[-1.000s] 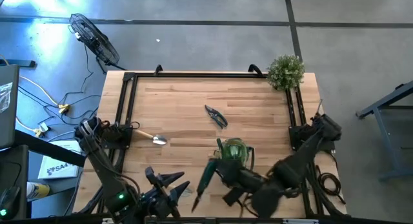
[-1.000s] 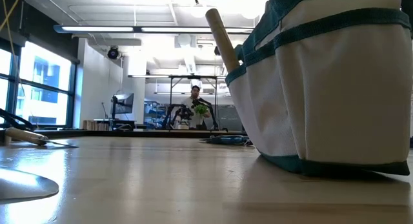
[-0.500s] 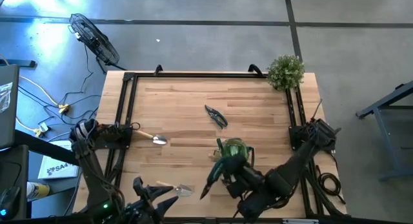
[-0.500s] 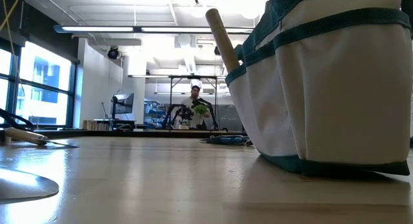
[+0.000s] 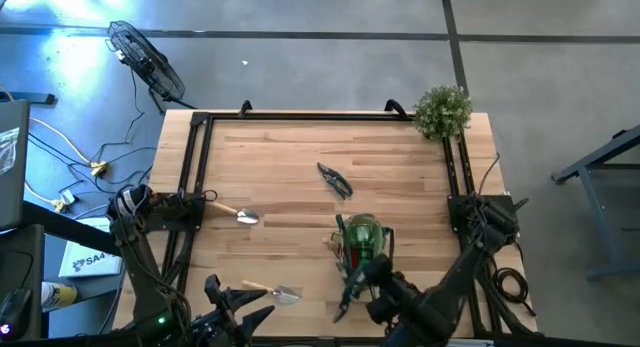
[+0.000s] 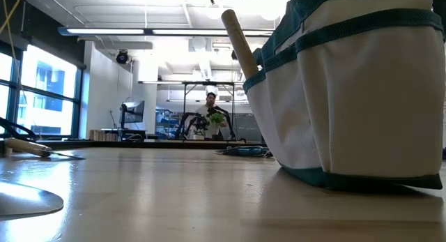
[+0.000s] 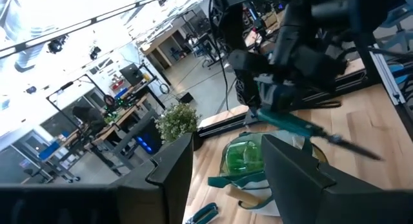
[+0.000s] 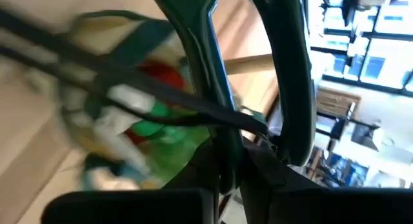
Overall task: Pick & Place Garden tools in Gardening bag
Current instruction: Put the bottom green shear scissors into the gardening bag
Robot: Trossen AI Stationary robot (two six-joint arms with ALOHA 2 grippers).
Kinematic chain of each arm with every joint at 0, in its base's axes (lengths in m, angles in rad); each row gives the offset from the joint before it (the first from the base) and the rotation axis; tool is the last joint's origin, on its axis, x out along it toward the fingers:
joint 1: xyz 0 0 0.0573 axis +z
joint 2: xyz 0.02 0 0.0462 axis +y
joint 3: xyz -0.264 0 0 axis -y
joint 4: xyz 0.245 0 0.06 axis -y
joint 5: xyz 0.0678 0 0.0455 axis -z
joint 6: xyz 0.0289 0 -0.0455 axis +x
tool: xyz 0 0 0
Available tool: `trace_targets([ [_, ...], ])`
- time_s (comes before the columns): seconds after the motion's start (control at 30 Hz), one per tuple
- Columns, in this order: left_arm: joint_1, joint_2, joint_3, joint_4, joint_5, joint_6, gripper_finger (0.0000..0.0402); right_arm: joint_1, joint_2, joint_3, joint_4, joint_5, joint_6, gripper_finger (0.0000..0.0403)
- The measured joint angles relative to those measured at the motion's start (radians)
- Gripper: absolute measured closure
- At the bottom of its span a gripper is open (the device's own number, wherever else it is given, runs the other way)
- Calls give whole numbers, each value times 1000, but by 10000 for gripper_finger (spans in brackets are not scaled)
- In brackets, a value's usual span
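Two grippers, nearest edge: the left gripper is parked with fingers spread and nothing held; the right gripper is clamped on the green-handled shears, just short of the gardening bag.
Near trowel: left lying beside the left gripper, not touched.
Handling: the shears are reckoned stiff, light-ish and slick on the metal, so best taken by the handles. The bag is soft and likely to sag if its rim gets nudged.
Mid table: a second trowel and dark shears are laid well apart.
Room: lots of bare table is left.
Far corner: bushy plant, best avoided.
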Motion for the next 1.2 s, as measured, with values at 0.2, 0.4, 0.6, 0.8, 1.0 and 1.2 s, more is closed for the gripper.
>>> trace_targets([
  [0.2,0,0,0,-6,-1,-31,226,20,-1,0,-2,-44,69,380],
  [0.4,0,0,0,-29,1,-78,226,48,-2,0,-1,-154,168,380],
  [0.6,0,0,0,-48,23,-137,226,93,-2,0,-1,-389,321,380],
  [0.8,0,0,0,-50,37,-156,226,115,-3,-2,0,-476,445,380],
  [1.0,0,0,0,-51,37,-179,227,59,-20,-102,-2,-623,592,380],
  [1.2,0,0,0,-54,37,-178,226,33,-46,-120,0,-877,692,380],
])
